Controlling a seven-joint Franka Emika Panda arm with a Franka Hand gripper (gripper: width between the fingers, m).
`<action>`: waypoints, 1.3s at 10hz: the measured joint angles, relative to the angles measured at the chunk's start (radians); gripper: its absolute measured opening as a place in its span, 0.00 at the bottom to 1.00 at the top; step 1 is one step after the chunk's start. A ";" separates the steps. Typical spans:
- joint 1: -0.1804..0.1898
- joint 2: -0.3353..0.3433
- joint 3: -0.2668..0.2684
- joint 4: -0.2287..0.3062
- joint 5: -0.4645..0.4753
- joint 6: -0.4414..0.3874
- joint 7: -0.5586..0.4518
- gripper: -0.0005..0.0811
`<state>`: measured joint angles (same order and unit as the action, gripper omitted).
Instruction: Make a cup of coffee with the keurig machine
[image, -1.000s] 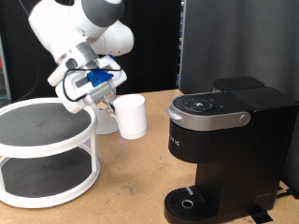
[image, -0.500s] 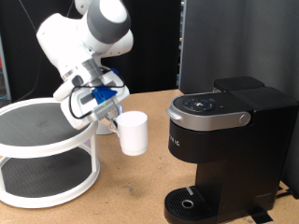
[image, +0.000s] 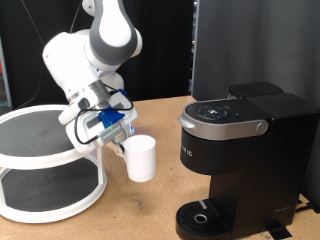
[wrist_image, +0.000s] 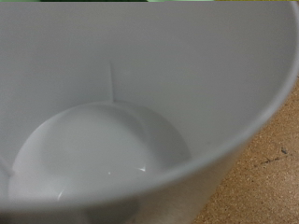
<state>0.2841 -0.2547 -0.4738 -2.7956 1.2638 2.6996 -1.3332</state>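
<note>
**Cup carried in the gripper, above the tabletop and beside the coffee machine.**

In the exterior view the gripper (image: 118, 133) held the white cup (image: 139, 158) by its handle, with the jaws closed on it and the cup hanging slightly tilted, clear of the brown tabletop (image: 150, 205). The cup lay between the white two-tier round stand (image: 45, 165) at that view's left and the black coffee machine (image: 245, 150) at its right, near but apart from both. The wrist view showed the cup's empty interior (wrist_image: 103, 149) and a patch of the tabletop. The cup appeared light, rigid and smooth-walled, so probably slippery; the handle grip looked adequate while empty.
</note>
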 joint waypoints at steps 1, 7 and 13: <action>0.001 0.024 0.000 0.005 0.042 0.000 -0.043 0.09; 0.001 0.121 0.003 0.022 0.108 -0.007 -0.117 0.09; 0.001 0.194 0.016 0.055 0.187 -0.021 -0.173 0.09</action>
<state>0.2854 -0.0607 -0.4576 -2.7410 1.4504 2.6790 -1.5063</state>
